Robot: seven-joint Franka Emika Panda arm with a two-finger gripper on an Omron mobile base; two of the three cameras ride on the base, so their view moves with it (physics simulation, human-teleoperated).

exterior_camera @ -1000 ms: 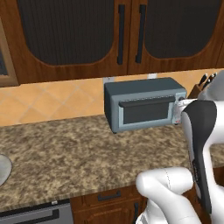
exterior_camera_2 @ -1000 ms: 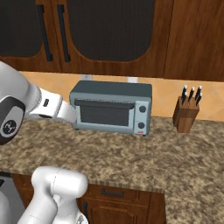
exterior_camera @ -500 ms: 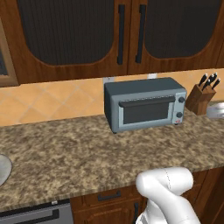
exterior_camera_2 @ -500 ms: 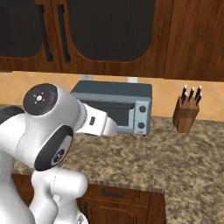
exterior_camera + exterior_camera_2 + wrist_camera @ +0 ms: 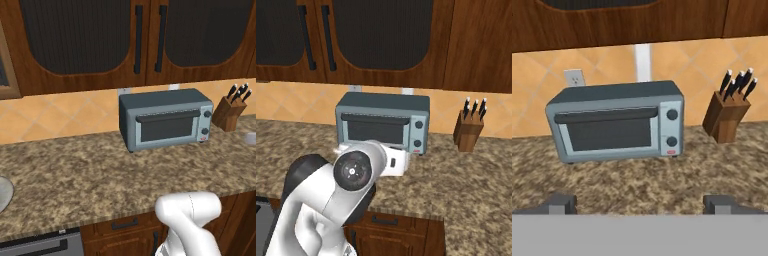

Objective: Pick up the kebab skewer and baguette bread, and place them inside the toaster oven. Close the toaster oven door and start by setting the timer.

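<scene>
Seen in the hand view as two dark fingertips [image 5: 561, 202] low at either side: gripper [image 5: 640, 204] spread wide, nothing between the tips, hanging above the speckled granite counter [image 5: 637, 182] and pointed at the toaster oven [image 5: 617, 121]. Well apart from the oven front, with bare counter between.

Straight ahead, standing against the tan tiled backsplash [image 5: 699, 70]: toaster oven, boxy and grey-blue, upright on the counter. Toaster oven door [image 5: 607, 132] shut, dark glass window framed in grey-blue, bar handle [image 5: 606, 115] running along its top. Two dark knobs [image 5: 672, 114] stacked on the right-hand panel, with a small red mark below them. Wall outlet [image 5: 574, 77] on the tiles behind the oven's left corner.

To the right of the oven, near but not touching: wooden knife block [image 5: 725, 117] with several black handles sticking up at a slant.

From the left base view: same oven [image 5: 165, 119] and knife block [image 5: 230, 110] in a row along the back of the counter [image 5: 90, 175], dark wood cabinets [image 5: 135, 40] overhead. From the right base view: white arm [image 5: 351, 180] rising in front of the oven [image 5: 383, 122]. Kebab skewer and baguette bread nowhere to be made out in these frames
</scene>
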